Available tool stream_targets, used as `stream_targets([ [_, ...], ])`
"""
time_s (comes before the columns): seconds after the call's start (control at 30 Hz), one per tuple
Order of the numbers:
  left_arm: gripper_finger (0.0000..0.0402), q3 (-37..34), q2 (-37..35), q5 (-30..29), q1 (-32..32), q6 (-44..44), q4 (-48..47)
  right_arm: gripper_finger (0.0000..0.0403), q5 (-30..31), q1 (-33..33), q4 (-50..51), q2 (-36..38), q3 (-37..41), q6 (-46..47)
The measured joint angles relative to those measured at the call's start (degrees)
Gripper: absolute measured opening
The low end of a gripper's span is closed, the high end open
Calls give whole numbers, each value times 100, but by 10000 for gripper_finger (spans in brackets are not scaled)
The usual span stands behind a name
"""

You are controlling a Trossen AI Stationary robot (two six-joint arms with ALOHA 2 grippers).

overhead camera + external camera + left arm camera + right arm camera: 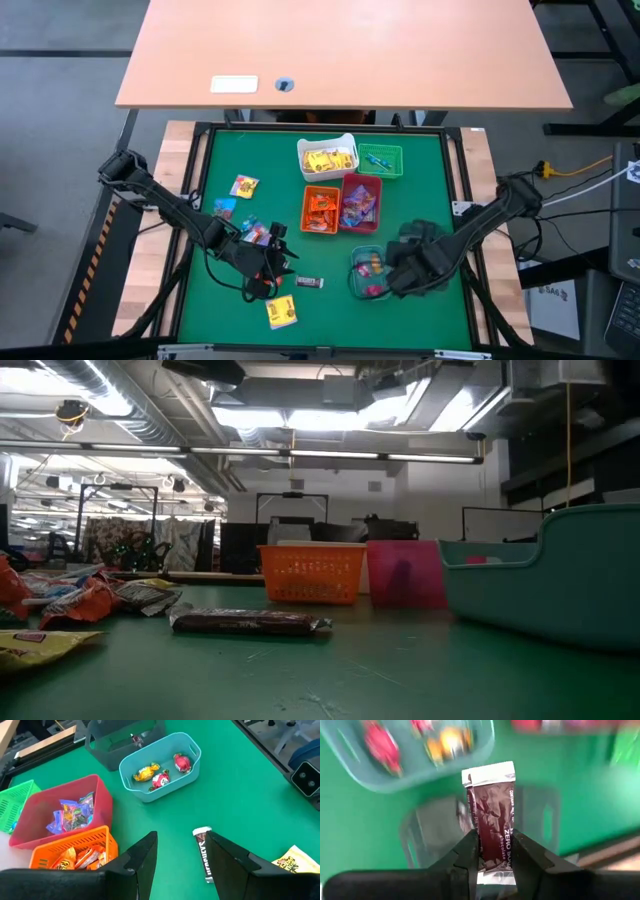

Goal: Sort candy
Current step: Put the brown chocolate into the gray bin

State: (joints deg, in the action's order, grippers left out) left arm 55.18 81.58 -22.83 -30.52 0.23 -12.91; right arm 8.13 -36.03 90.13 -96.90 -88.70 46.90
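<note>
Presently we find the right gripper (495,862) clamped on a dark brown chocolate bar (492,820), held upright by its lower end above the green mat (420,180), near the mat's right edge. Directly beyond the bar sits a grey bin (427,835), and past that the teal bin (366,272) holding a few red and yellow sweets. We judge the step in hand to be the delivery of this bar; the next move calls for carrying it over the intended bin and parting the fingers.

The left gripper (182,857) hovers near the mat's front edge with fingers apart, holding nothing; a second dark bar (203,854) lies just ahead. Farther back stand the orange bin (320,210), pink bin (360,203), white bin (327,158) and green bin (381,160). Loose sweets (244,186) remain toward the left edge.
</note>
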Motion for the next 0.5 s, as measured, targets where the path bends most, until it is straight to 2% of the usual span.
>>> stream_targets([
  [0.13, 155, 0, 0, 0, 0, 9, 14, 92, -798, 0, -18, 201, 722, 411],
  [0.3, 155, 0, 0, 0, 0, -23, 16, 92, -1482, 6, -184, 191, 1327, 421],
  [0.5, 155, 0, 4, 0, 0, -461, 16, 112, -1770, 7, -325, 181, 1795, 557],
])
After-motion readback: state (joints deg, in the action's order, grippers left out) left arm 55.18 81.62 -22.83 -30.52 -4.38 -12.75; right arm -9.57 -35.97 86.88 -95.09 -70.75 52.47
